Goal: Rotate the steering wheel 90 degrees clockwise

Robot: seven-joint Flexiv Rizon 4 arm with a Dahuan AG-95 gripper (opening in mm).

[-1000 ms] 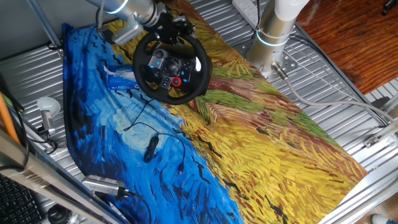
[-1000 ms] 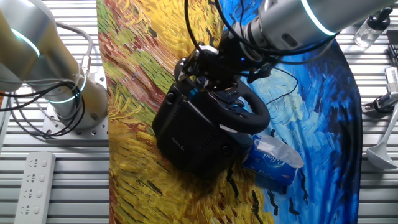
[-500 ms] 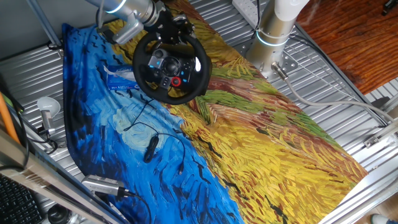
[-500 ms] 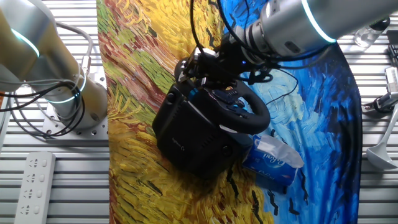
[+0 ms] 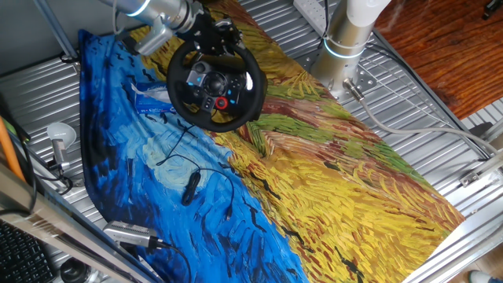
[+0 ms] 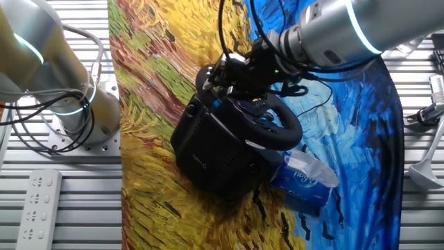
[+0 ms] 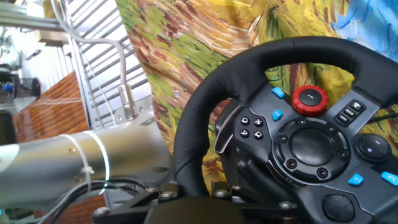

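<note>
The steering wheel (image 5: 211,82) is black with a thick rim, a hub of small buttons and one red knob (image 5: 222,102). It stands tilted on its black base (image 6: 208,149) at the far end of the painted cloth. My gripper (image 5: 211,35) sits at the top of the rim, and its fingers straddle the rim on both sides. From the opposite side the gripper (image 6: 232,69) covers the rim's upper-left part of the steering wheel (image 6: 281,125). In the hand view the steering wheel (image 7: 308,143) fills the right, its rim running down between my gripper (image 7: 189,190) fingers.
A blue tissue pack (image 5: 149,98) lies against the wheel's base, also seen as the tissue pack (image 6: 302,177). A small black cabled device (image 5: 190,187) lies on the blue cloth nearer the front. A second robot's base (image 5: 346,47) stands beside the cloth. A power strip (image 6: 38,208) lies on the slatted table.
My gripper has stayed in place at the top of the rim. The wheel's hub and red knob sit almost where they were.
</note>
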